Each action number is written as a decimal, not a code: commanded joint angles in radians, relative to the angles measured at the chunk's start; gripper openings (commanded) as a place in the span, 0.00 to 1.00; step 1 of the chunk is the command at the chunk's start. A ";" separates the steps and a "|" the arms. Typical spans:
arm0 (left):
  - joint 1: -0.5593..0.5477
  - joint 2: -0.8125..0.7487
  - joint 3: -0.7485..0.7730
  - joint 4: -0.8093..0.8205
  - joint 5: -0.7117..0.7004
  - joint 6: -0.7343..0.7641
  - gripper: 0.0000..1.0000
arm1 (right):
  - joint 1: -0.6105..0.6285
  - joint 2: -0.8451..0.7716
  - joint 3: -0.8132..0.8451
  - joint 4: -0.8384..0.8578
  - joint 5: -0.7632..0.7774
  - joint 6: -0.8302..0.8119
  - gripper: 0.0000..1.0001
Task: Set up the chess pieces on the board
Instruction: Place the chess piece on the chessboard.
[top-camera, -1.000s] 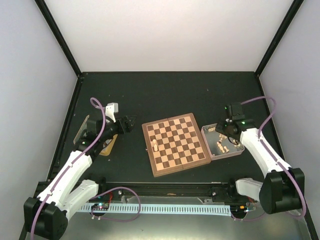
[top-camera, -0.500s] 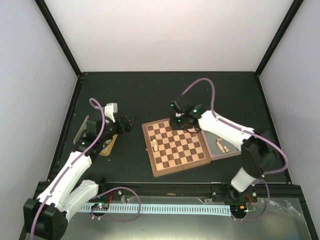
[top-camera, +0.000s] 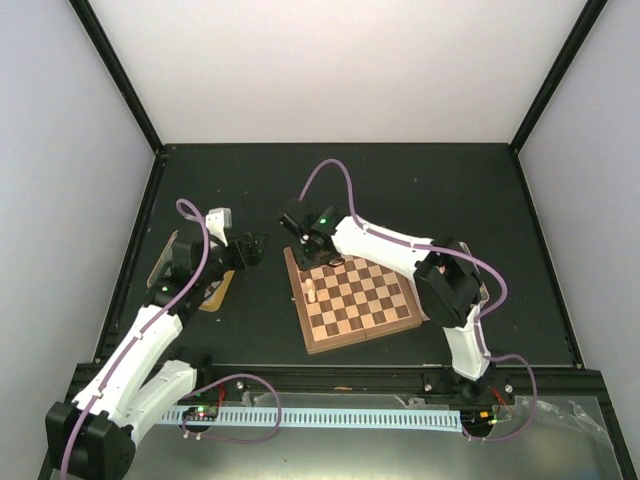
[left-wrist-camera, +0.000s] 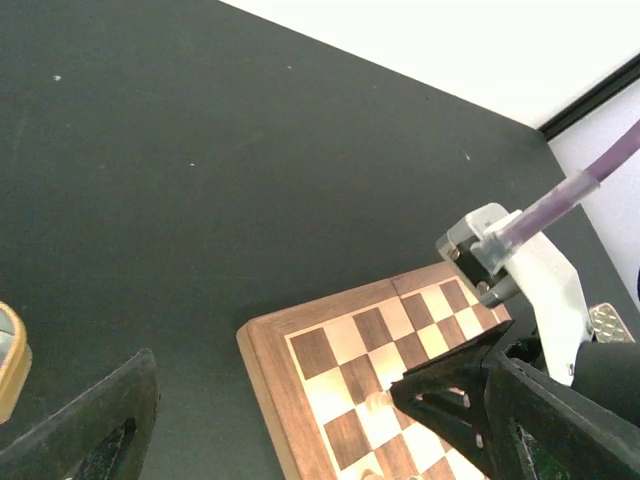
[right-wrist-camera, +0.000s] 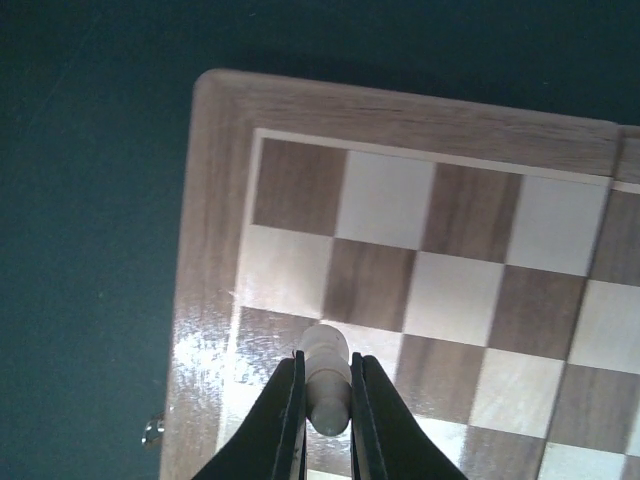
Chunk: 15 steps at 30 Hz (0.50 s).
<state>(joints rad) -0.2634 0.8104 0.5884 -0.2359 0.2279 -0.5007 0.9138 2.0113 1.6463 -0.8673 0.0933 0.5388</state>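
The wooden chessboard (top-camera: 352, 290) lies at the table's middle. Two pale pieces (top-camera: 311, 292) stand near its left edge. My right gripper (top-camera: 313, 252) reaches across to the board's far-left corner. In the right wrist view it (right-wrist-camera: 326, 372) is shut on a pale tan piece (right-wrist-camera: 325, 350), held just above the squares by the left rim (right-wrist-camera: 210, 250). My left gripper (top-camera: 262, 244) is open and empty, just left of the board. In the left wrist view it (left-wrist-camera: 270, 378) faces the board's corner (left-wrist-camera: 262, 350), and the held piece (left-wrist-camera: 376, 402) shows there.
A gold tin (top-camera: 216, 290) lies under the left arm, its edge in the left wrist view (left-wrist-camera: 10, 360). The right arm's wrist (left-wrist-camera: 520, 260) hangs over the board close to my left fingers. The clear tray is mostly hidden behind the right arm.
The right arm swung from the tray at the right, across the board, to its far-left corner, carrying a pale piece. The left arm barely moved.
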 joint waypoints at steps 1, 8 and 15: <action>-0.004 -0.040 0.021 -0.030 -0.073 0.008 0.91 | 0.039 0.044 0.090 -0.097 0.059 -0.024 0.07; -0.004 -0.118 -0.026 -0.015 -0.183 -0.019 0.91 | 0.068 0.093 0.147 -0.132 0.054 -0.046 0.07; -0.004 -0.181 -0.047 -0.041 -0.298 -0.041 0.93 | 0.083 0.122 0.163 -0.146 0.037 -0.055 0.08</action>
<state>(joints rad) -0.2634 0.6582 0.5480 -0.2592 0.0216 -0.5243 0.9829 2.1048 1.7847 -0.9844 0.1276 0.4988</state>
